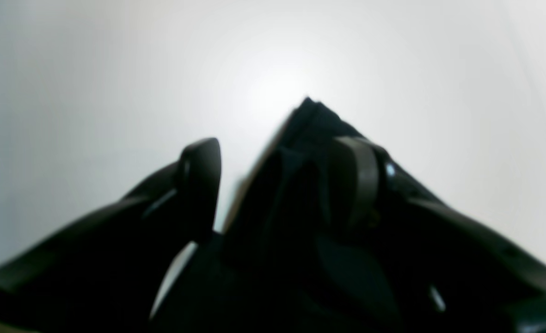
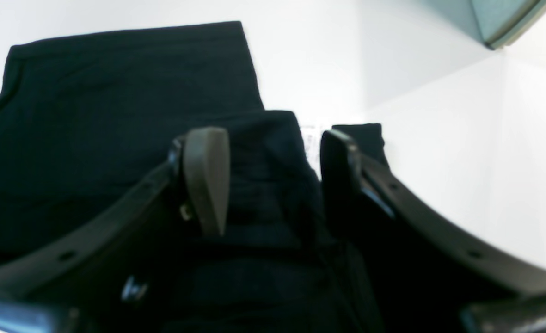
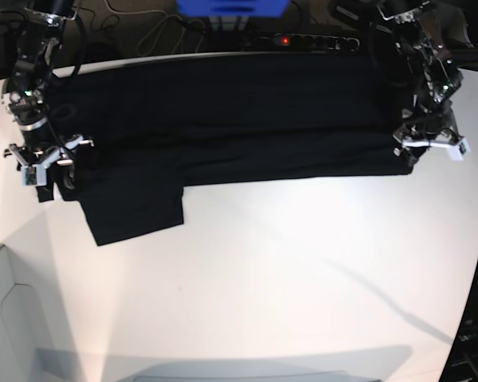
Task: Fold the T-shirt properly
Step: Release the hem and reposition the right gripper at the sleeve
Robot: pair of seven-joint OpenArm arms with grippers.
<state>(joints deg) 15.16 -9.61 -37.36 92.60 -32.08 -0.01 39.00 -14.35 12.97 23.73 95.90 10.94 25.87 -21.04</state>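
The black T-shirt point(image 3: 223, 119) lies in a long band across the far half of the white table point(image 3: 287, 270), with one sleeve point(image 3: 135, 211) sticking out toward the front at the left. My left gripper point(image 3: 427, 155) is at the shirt's right end. Its jaws point(image 1: 277, 148) stand open, and a peaked corner of the T-shirt point(image 1: 309, 120) rests between them against one finger point(image 1: 356, 185). My right gripper point(image 3: 41, 169) is at the shirt's left end, also open point(image 2: 273, 136), with a fold of the T-shirt point(image 2: 263, 175) lying loose between its fingers. A small white label point(image 2: 310, 138) shows there.
A power strip point(image 3: 303, 40), cables and a blue object point(image 3: 231, 6) sit behind the table's far edge. A white panel point(image 3: 8, 318) stands at the front left corner. A teal edge point(image 2: 499, 18) shows at the top right of the right wrist view.
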